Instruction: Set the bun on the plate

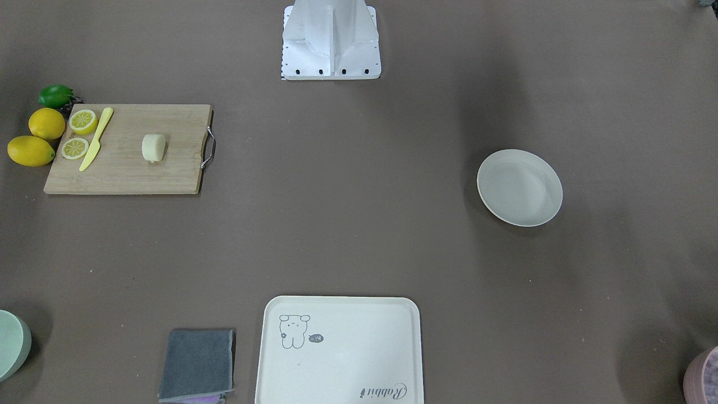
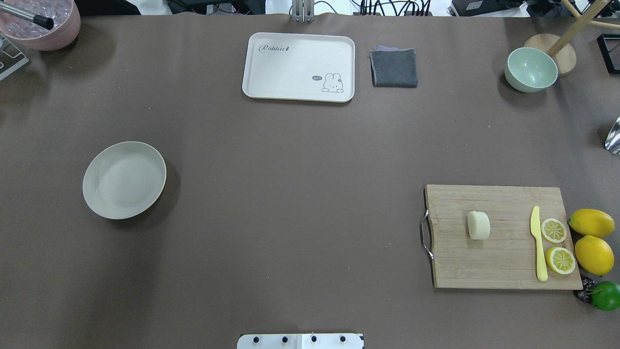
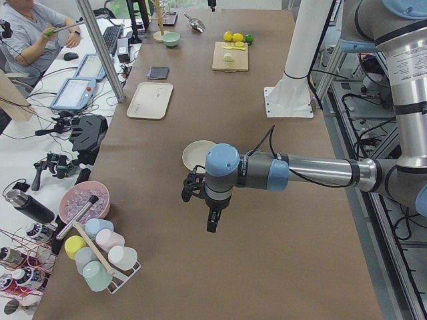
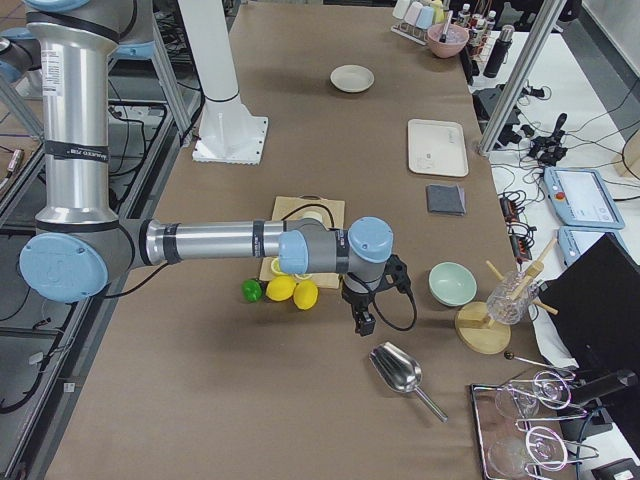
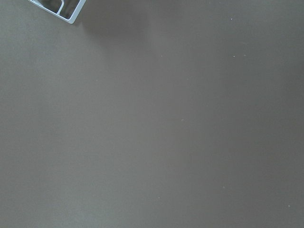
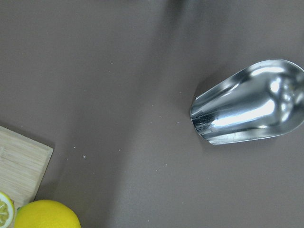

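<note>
The pale cream bun (image 2: 478, 225) (image 1: 153, 147) lies near the middle of a wooden cutting board (image 2: 503, 252), on the table's right side in the overhead view. Far to the left of it sits the round off-white plate (image 2: 124, 180) (image 1: 519, 188), with nothing on it. Neither gripper shows in the overhead or front views. My left gripper (image 3: 210, 223) hangs above bare table beside the plate (image 3: 197, 155) in the exterior left view. My right gripper (image 4: 362, 322) hangs past the lemons near a metal scoop (image 4: 400, 375). I cannot tell whether either is open or shut.
On the board lie a yellow knife (image 2: 538, 245) and two lemon halves (image 2: 553, 230); whole lemons (image 2: 592, 222) and a lime (image 2: 606, 295) sit beside it. A cream tray (image 2: 299, 66), grey cloth (image 2: 394, 67), green bowl (image 2: 531, 70) and pink bowl (image 2: 44, 24) line the far edge.
</note>
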Available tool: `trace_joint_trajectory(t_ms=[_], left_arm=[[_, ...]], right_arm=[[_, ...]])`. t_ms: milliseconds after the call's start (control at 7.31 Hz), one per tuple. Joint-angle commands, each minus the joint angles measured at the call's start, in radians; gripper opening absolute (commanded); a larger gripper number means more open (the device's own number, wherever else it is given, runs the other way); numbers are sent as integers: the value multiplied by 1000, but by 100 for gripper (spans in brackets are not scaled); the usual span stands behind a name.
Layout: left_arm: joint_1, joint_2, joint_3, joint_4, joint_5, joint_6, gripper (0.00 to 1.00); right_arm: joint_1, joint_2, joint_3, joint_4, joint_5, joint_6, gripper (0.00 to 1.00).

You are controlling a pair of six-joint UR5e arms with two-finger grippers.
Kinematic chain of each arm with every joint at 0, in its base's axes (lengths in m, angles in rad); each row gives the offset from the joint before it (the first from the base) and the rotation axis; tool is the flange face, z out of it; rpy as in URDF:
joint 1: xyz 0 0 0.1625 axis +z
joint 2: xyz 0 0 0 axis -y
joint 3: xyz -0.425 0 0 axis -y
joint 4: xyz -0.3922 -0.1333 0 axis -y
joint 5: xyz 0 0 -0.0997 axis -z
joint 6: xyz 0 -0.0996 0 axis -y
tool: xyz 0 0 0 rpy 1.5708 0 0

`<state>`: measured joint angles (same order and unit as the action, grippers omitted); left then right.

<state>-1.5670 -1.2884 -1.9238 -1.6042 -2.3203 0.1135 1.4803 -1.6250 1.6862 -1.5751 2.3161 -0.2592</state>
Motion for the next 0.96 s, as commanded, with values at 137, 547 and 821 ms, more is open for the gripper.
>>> trace_joint_trajectory(t_ms=[137, 547, 821], left_arm=[[1, -5, -3, -2, 2, -2, 97], [1, -5, -9, -11, -1, -12, 97], [2, -6, -17, -13, -4, -6, 97]], right_arm=[[0, -6, 0, 0, 0, 0, 100], [0, -6, -5, 1, 0, 2, 100], [0, -6, -5, 0, 0, 2, 100]])
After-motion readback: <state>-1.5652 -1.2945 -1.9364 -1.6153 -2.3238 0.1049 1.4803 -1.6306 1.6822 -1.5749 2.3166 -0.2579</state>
